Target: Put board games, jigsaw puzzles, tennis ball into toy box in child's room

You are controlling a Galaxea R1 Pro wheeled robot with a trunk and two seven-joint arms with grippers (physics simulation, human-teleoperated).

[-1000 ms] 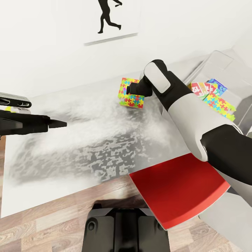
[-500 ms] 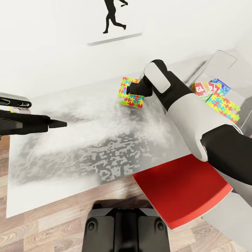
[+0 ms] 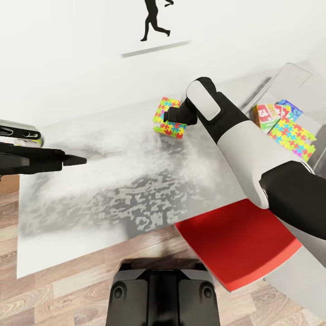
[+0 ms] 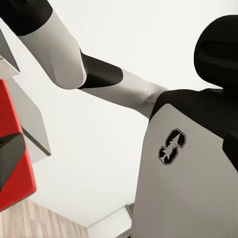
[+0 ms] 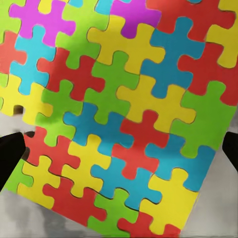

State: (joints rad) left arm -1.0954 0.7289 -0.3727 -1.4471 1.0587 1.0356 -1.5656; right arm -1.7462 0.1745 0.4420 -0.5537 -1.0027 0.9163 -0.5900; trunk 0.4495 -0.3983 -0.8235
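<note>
Multicoloured puzzle [image 3: 168, 118] is tilted up off the grey table [image 3: 113, 181], clamped in the right gripper [image 3: 171, 116]; wrist view shows its fingertips [image 5: 11, 153] at either edge. Left gripper [image 3: 74, 159] hangs over the table's left side; grip state indeterminate. Toy box [image 3: 290, 77], far right, holds another puzzle [image 3: 292, 138] and game boxes [image 3: 271, 112].

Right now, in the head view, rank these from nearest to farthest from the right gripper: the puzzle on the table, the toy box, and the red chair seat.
1. jigsaw puzzle: at the right gripper, on the table.
2. toy box: to the right, at the table's far end.
3. red chair seat: nearest the camera, low by the robot's base.
</note>
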